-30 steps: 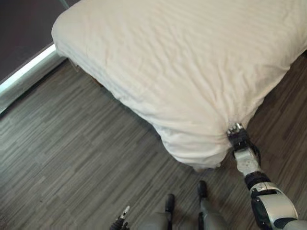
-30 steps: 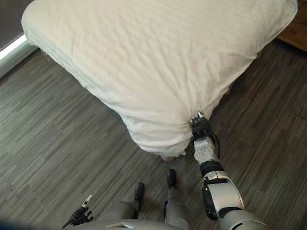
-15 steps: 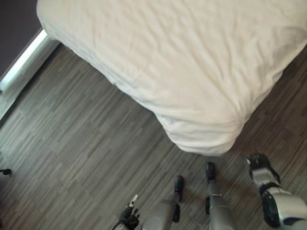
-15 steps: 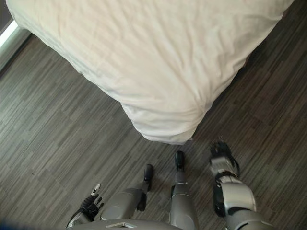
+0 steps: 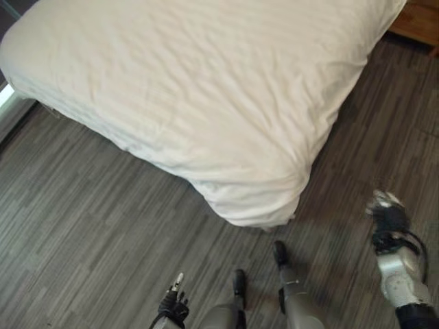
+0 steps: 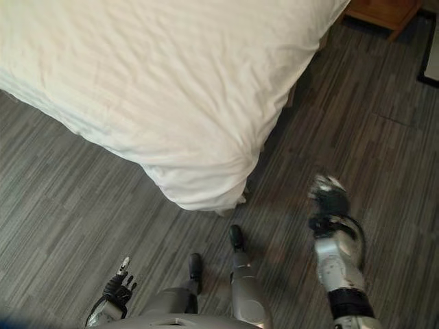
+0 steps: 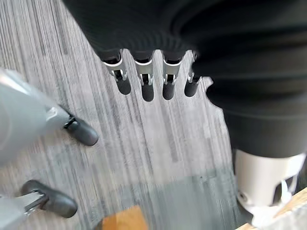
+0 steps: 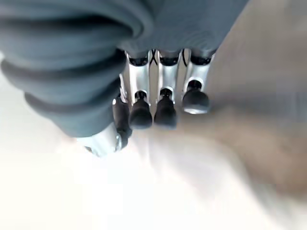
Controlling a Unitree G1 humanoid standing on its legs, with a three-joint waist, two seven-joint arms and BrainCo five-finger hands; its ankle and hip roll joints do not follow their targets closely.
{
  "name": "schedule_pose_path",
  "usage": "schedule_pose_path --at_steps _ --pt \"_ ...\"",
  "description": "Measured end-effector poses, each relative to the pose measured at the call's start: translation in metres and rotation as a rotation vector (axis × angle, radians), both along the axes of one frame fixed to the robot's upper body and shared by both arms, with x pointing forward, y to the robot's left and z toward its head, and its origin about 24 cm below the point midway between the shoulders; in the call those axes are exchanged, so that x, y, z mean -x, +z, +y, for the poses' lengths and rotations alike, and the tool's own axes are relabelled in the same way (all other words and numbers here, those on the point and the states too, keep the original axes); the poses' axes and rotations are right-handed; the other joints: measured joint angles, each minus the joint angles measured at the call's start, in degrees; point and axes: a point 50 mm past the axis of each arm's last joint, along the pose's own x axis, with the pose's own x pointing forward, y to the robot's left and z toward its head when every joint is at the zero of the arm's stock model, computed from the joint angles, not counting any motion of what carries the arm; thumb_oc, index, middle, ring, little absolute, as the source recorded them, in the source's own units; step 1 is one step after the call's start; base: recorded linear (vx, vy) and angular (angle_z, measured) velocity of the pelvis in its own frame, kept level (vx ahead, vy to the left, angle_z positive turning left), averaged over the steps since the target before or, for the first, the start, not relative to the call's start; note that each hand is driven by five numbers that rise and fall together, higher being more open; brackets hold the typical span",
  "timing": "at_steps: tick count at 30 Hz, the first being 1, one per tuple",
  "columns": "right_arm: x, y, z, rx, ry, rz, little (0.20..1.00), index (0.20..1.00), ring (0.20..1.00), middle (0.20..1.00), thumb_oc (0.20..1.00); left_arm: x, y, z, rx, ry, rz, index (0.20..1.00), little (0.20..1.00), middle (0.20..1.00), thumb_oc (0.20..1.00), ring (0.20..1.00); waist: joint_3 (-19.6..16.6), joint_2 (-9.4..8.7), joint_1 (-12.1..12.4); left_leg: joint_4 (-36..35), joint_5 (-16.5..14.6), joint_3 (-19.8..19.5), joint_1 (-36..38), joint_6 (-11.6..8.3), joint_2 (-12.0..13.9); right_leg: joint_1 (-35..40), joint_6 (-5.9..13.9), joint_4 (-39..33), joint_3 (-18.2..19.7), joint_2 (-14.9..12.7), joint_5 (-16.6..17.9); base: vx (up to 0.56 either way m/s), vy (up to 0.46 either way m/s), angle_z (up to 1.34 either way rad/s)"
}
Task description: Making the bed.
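- The bed, under a white cover creased in soft folds, takes up the upper part of both eye views; its near corner hangs over the dark wood-grain floor, just ahead of the robot.
- A brown wooden piece of furniture stands on the floor past the bed's far right edge, clearer in the right eye view.
- The right hand is raised over the floor to the right of the bed corner, apart from the cover and touching nothing. In its wrist view the fingers hang loosely bent, nothing between them, with pale cloth beyond.
- The left hand is low at the robot's left side, well apart from the bed. Its wrist view shows the fingers relaxed and empty above the floor.
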Motion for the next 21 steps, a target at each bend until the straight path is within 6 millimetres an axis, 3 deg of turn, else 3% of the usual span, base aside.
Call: schedule_pose_path --at_steps 3,8,12,13,17,19,21 --pt "0.007 -0.013 0.048 0.018 0.364 0.053 0.2 0.2 0.2 0.2 0.2 0.009 -0.003 -0.003 0.021 -0.028 0.007 1.0 1.0 1.0 1.0 1.0 -0.26 -0.3 1.47 -0.14 0.15 1.03 -0.2 0.2 -0.13 -0.51 0.11 0.0 0.57 -0.27 0.17 0.0 0.011 -0.09" --pt "0.009 -0.022 0.073 0.044 0.568 0.112 0.2 0.2 0.2 0.2 0.2 0.021 -0.007 -0.003 0.034 -0.044 0.032 1.0 1.0 1.0 1.0 1.0 -0.38 -0.13 2.59 -0.18 0.2 1.1 -0.17 0.28 -0.35 -0.52 0.2 0.0 0.53 -0.53 0.11 0.0 0.0 0.0" --pt "-0.008 -0.003 0.093 0.103 0.708 0.046 0.2 0.2 0.2 0.2 0.2 0.024 -0.008 -0.004 0.039 -0.047 0.042 1.0 1.0 1.0 1.0 1.0 -0.42 0.02 3.02 -0.16 0.29 1.06 -0.24 0.37 -0.32 -0.59 0.23 -0.01 0.44 -0.54 0.13 0.0 0.0 0.0" --pt "-0.015 0.007 0.107 0.124 0.769 0.01 0.2 0.2 0.2 0.2 0.2 0.025 -0.008 -0.004 0.04 -0.048 0.045 1.0 1.0 1.0 1.0 1.0 -0.45 0.11 3.85 -0.15 0.29 1.29 -0.43 0.37 -0.3 -0.89 0.03 -0.02 0.48 -0.52 -0.01 0.01 0.002 -0.04" --pt "-0.021 0.028 0.13 0.159 0.877 -0.071 0.2 0.2 0.2 0.2 0.2 0.023 -0.008 -0.005 0.043 -0.052 0.041 1.0 1.0 1.0 1.0 1.0 -0.33 0.52 4.3 -0.08 0.31 1.26 -1.25 0.36 -0.23 -1.64 0.2 -0.01 0.36 -0.45 0.38 0.01 -0.006 -0.02" --pt "-0.015 0.051 0.15 0.175 0.99 -0.177 0.2 0.2 0.2 0.2 0.2 0.019 -0.007 -0.009 0.045 -0.072 0.029 1.0 1.0 1.0 1.0 1.0 -0.24 0.72 5.17 -0.09 0.22 1.1 -1.24 0.23 0.09 -1.61 -0.23 0.0 0.1 -0.16 0.69 0.03 -0.034 0.01" --pt "-0.015 0.052 0.154 0.166 0.999 -0.185 0.2 0.2 0.2 0.2 0.2 0.02 -0.008 -0.009 0.047 -0.071 0.034 1.0 1.0 1.0 1.0 1.0 -0.23 0.74 5.61 -0.18 0.19 0.97 -1.3 0.18 0.23 -1.61 -0.31 0.0 -0.09 -0.09 0.74 0.01 -0.017 0.02"
